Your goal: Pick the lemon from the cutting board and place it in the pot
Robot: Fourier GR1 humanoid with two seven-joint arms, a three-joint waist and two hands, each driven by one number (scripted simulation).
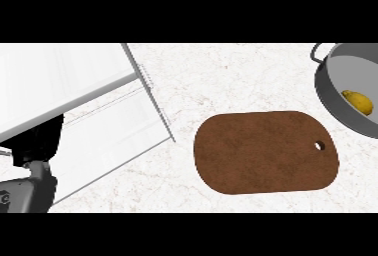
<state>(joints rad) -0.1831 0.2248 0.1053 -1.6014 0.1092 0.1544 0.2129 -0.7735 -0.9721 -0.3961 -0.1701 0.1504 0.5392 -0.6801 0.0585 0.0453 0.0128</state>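
The pale marbled stone counter (244, 65) is spreading under everything, and the brown rounded wooden cutting board (264, 151), lying bare on it, is serving here as the landmark. Up and to the right of the board, the grey metal pot (334, 95) is sitting at the view's right edge, partly cut off, with its rim just beside the board's upper right corner. To the left of the board, a white flat-panelled box with a thin metal edge (151, 95) is filling the upper left. Far to the left of the board and lower, the robot's left hand (38, 146) is showing only as a dark shape above its grey forearm, and whether its fingers are open or curled cannot be told; it is holding nothing visible. The right hand is not showing at all. The small yellow lemon (359, 101) is lying inside the pot, against its near left side, well apart from the left hand and across the board from it, so the placing looks done.
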